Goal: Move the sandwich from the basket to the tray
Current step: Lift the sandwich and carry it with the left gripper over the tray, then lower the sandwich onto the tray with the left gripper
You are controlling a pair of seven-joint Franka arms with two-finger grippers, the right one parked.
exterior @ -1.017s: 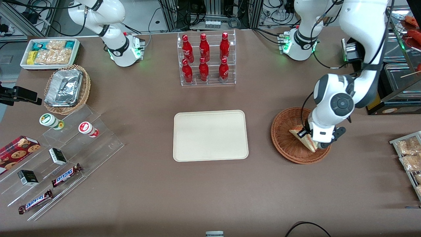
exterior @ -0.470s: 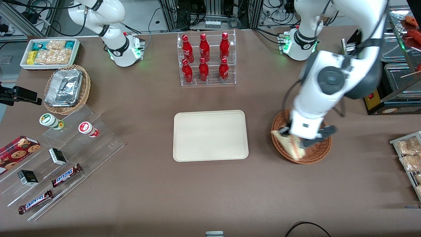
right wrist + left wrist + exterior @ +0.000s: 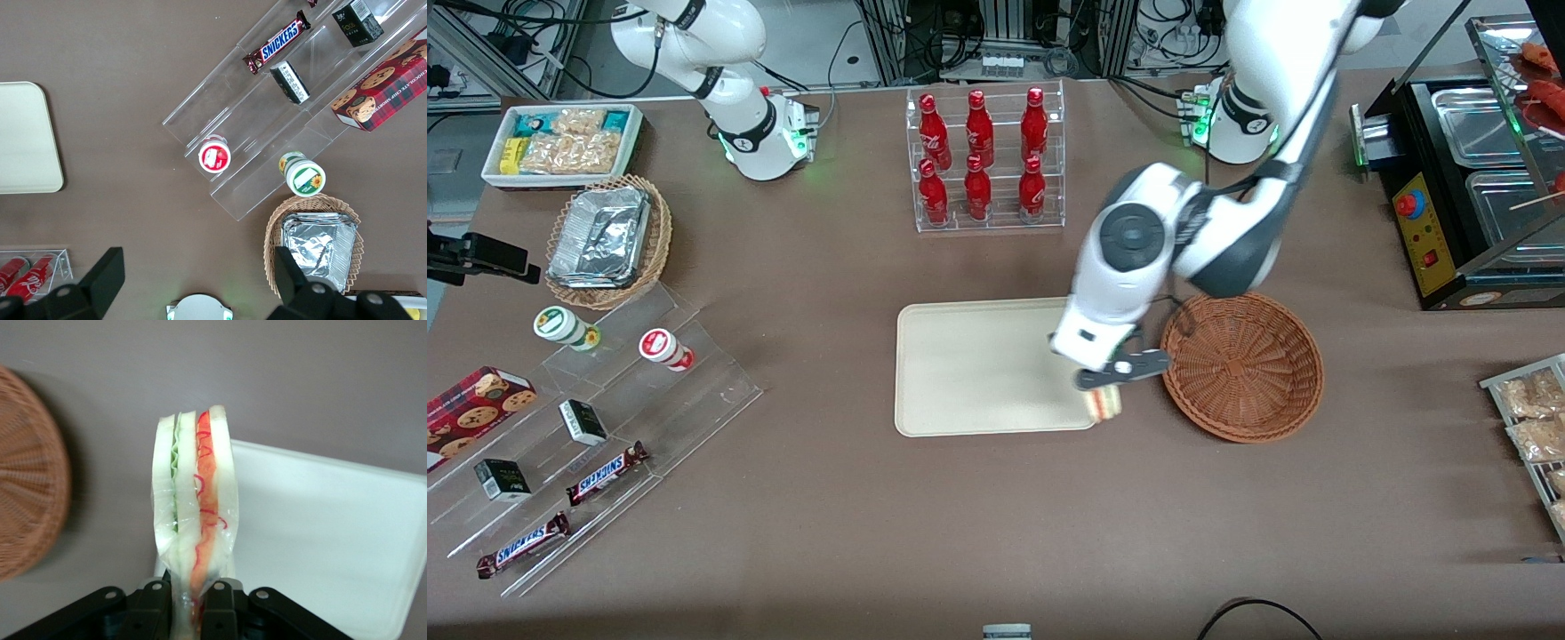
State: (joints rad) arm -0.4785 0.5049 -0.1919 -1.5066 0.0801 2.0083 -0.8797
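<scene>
My pincer grips the sandwich over the tray corner nearest the basket; tray surface bare, bottle rack well apart.

The working left arm reaches out from its base and bends sharply at the elbow, its white forearm angled down toward the tray. The wrist points downward, holding the gripper above the tray's corner nearest the basket. Its two black fingers are clamped on the sandwich, which is held on edge between them.
</scene>
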